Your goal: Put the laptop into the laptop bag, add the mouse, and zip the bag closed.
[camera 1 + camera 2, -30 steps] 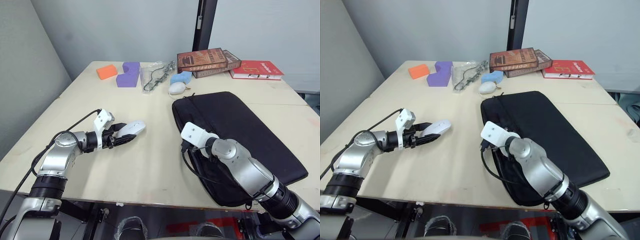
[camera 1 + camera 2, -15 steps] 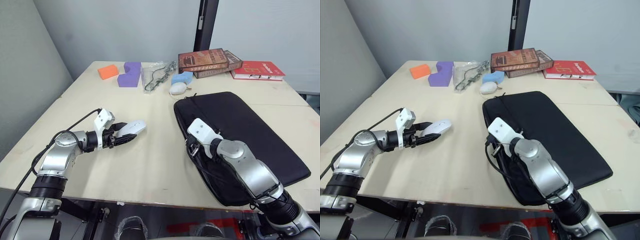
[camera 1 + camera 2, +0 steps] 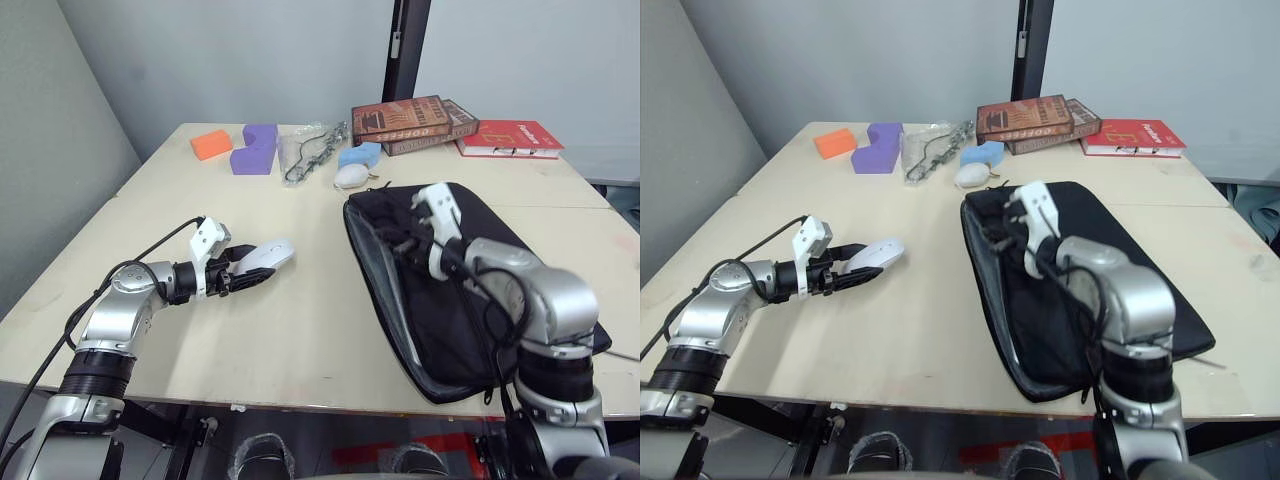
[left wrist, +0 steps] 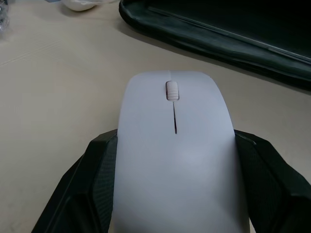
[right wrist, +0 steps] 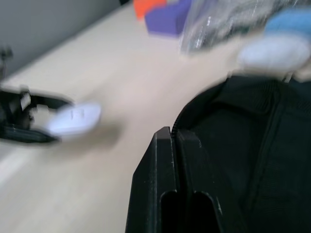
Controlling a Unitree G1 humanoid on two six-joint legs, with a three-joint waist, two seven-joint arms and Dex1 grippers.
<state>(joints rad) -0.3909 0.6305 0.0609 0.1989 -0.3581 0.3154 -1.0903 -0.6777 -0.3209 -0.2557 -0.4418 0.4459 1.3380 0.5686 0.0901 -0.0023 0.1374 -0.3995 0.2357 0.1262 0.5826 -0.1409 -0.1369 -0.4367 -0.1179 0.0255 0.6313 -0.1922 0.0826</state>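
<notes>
The glossy white mouse [image 3: 264,257] hangs just above the table at the left, with my left gripper [image 3: 250,272] shut on it. Its black fingers [image 4: 97,165] clamp both sides of the mouse [image 4: 175,160]. The black laptop bag [image 3: 440,320] lies flat on the right half of the table. Its left edge gapes and shows grey lining [image 3: 376,268]. My right gripper [image 3: 394,237] is over the bag's far left part. Its fingers [image 5: 167,145] are pressed together at the bag's raised upper layer. The laptop is hidden or out of view.
At the back of the table are an orange block [image 3: 211,144], a purple block [image 3: 255,149], a clear plastic pouch with a chain [image 3: 310,155], a blue piece [image 3: 361,155], a white plush toy [image 3: 352,176], stacked books [image 3: 415,118] and a red book [image 3: 510,138].
My right gripper has risen at the bag's left edge. That edge now gapes, showing grey lining. The left arm and mouse stayed put.
</notes>
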